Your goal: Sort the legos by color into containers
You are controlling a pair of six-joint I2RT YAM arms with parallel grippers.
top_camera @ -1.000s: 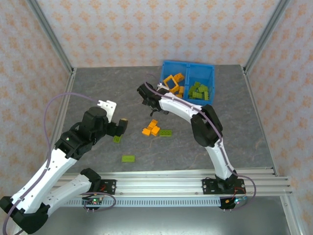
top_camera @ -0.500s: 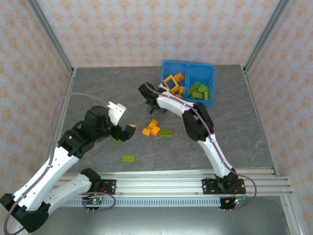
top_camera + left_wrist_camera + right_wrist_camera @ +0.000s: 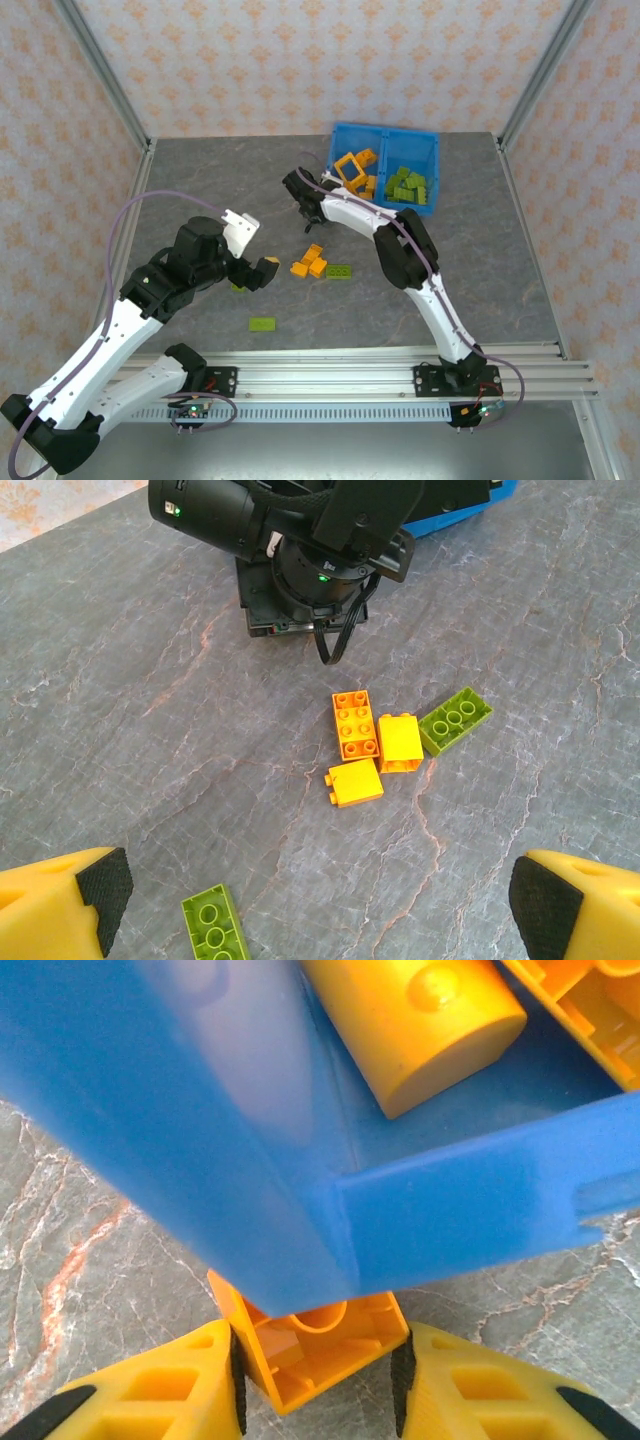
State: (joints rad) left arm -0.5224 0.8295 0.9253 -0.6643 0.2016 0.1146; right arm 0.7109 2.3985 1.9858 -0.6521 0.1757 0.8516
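The right hand (image 3: 318,1375) gripped an upturned orange brick (image 3: 312,1345) low against the outer wall of the blue bin (image 3: 230,1140), so its orange compartment (image 3: 520,1075) lay just up and over that wall, while the left hand (image 3: 320,895) hung wide open.

Lab robot cell: aluminium framing (image 3: 330,375), patterned walls (image 3: 300,60)

Bin wall (image 3: 250,1160) close over orange brick (image 3: 320,1345) in right pincer (image 3: 318,1385), tabletop (image 3: 150,730) open elsewhere
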